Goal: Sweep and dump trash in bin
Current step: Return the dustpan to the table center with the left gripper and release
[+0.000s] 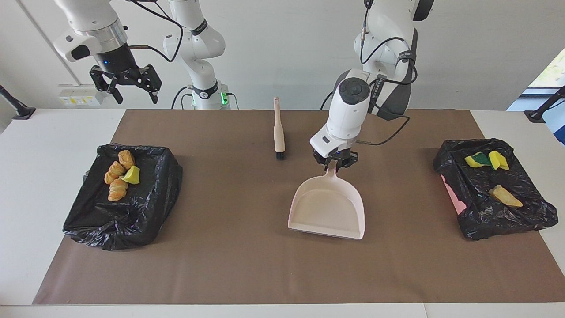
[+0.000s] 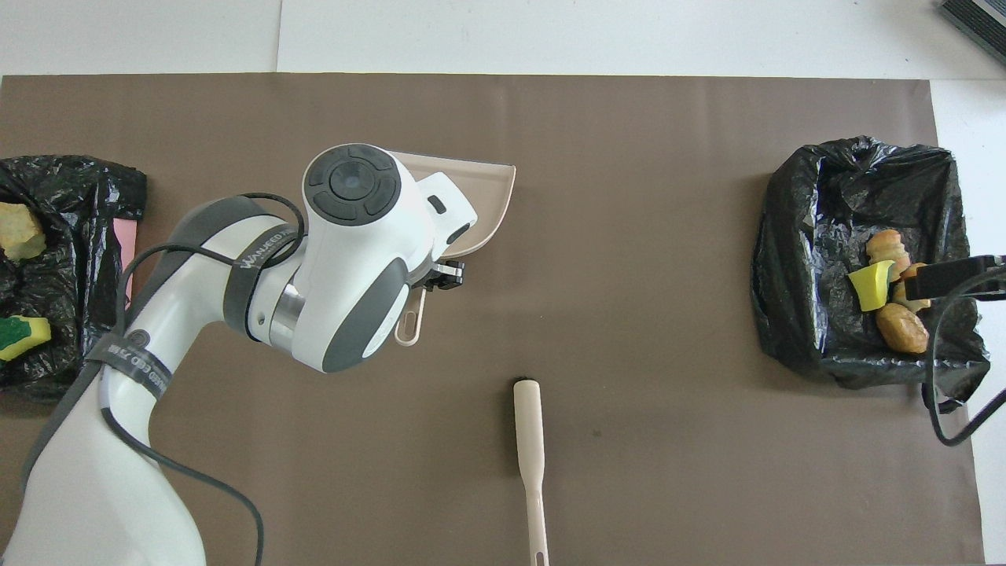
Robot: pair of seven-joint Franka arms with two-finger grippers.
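Note:
The pale pink dustpan (image 1: 326,207) is held empty above the brown mat, mid-table; it also shows in the overhead view (image 2: 483,196). My left gripper (image 1: 333,162) is shut on its handle (image 2: 410,322). The beige-handled brush (image 1: 278,132) lies beside it, nearer the robots (image 2: 530,440). The trash lies in two black-bagged bins: croissants (image 1: 117,176) and a yellow sponge (image 1: 131,175) in the bin (image 1: 132,216) at the right arm's end, sponge bits (image 1: 485,160) and a bread chunk (image 1: 505,196) in the bin (image 1: 499,221) at the left arm's end. My right gripper (image 1: 134,95) is open, raised and empty.
The brown mat (image 1: 229,247) covers most of the white table. In the overhead view the right gripper (image 2: 951,275) hangs over the bin (image 2: 794,259) with the croissants (image 2: 900,326). A pink wall (image 1: 451,190) shows under the other bin's bag.

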